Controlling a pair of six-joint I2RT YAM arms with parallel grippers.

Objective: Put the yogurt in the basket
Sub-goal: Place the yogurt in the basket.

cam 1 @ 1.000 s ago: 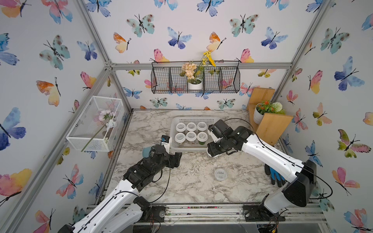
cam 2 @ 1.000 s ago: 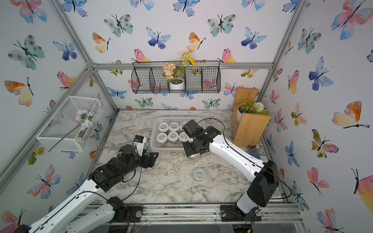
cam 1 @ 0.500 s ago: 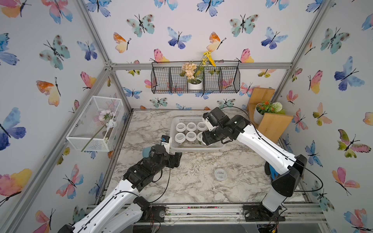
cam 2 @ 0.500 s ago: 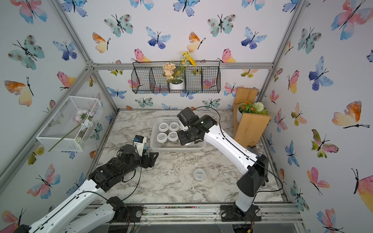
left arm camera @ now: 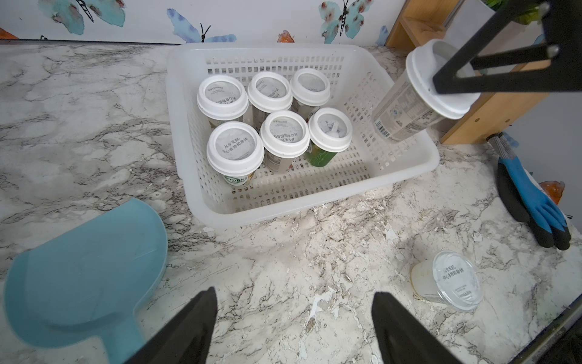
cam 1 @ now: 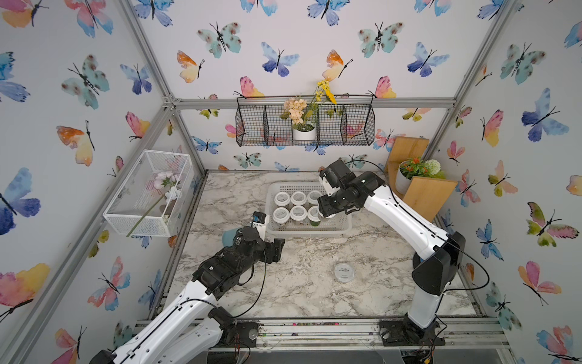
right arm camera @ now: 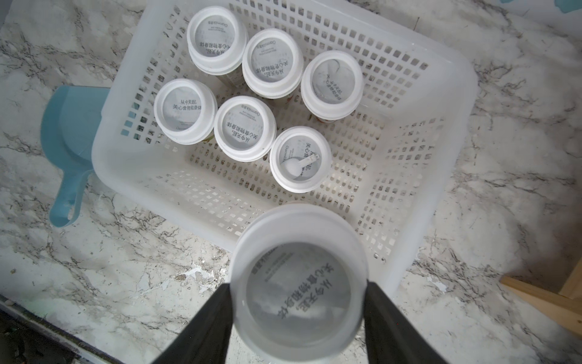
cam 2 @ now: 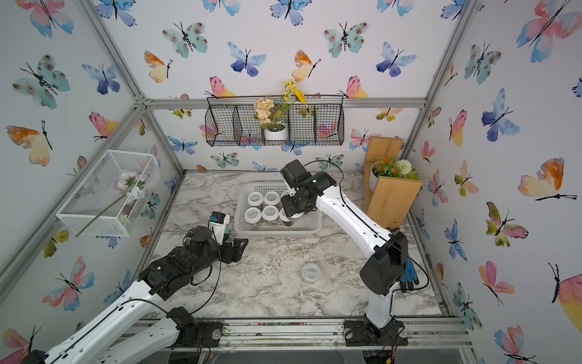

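Marble counter (cam 1: 308,293), pale blue scoop (left arm camera: 85,271) lying on it, blue-and-black glove (left arm camera: 532,201) near wooden stand (cam 1: 428,195) holding a potted plant (cam 1: 419,168), black wire wall basket (cam 1: 356,126) with potted flowers (cam 1: 304,132), white mesh box (cam 1: 135,201)

This is a staged robot test booth in a lab. Silver aluminium frame bars (cam 1: 409,101) hold butterfly-printed wallpaper panels (cam 1: 283,31) around a grey-veined marble-patterned tabletop (cam 1: 308,293). Two white-and-black robot arms (cam 1: 406,220) are bolted to a front metal rail (cam 1: 315,327).

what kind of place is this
Probably a robot test cell, not a real kitchen: an aluminium frame lined with butterfly wallpaper, and a left arm and a right arm mounted on a rail at a marble-look table.
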